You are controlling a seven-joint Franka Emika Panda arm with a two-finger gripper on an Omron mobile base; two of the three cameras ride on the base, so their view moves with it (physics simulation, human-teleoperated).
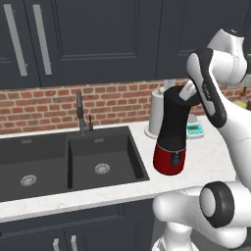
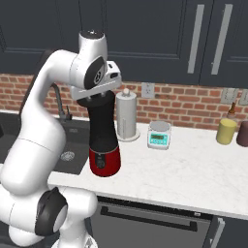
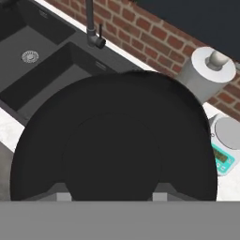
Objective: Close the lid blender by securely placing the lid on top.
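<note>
Small flat round black lid (image 3: 115, 140) sits directly under my hand camera, broadside on, a smaller disc inside a wider black circle that I take for the lid itself, hiding most of the mouth of the tall black jar. The blender (image 1: 171, 132), glossy red rounded base with a dark button, stands upright on the white marbled counter (image 2: 193, 169) just right of the dark double sink (image 1: 73, 157), long axis vertical. My gripper (image 3: 112, 197) hangs to the near side of the jar top, so lid and pincer are not yet lined up with the jar mouth; the coming move turns on lining them up, then straight down. The two pale grey finger tips straddle the lid's near edge, part spread; I judge they pinch the lid but cannot see contact plainly. White paper-towel roll (image 2: 126, 116) stands just behind the blender, small grey scale (image 2: 159, 134) nearby.
</note>
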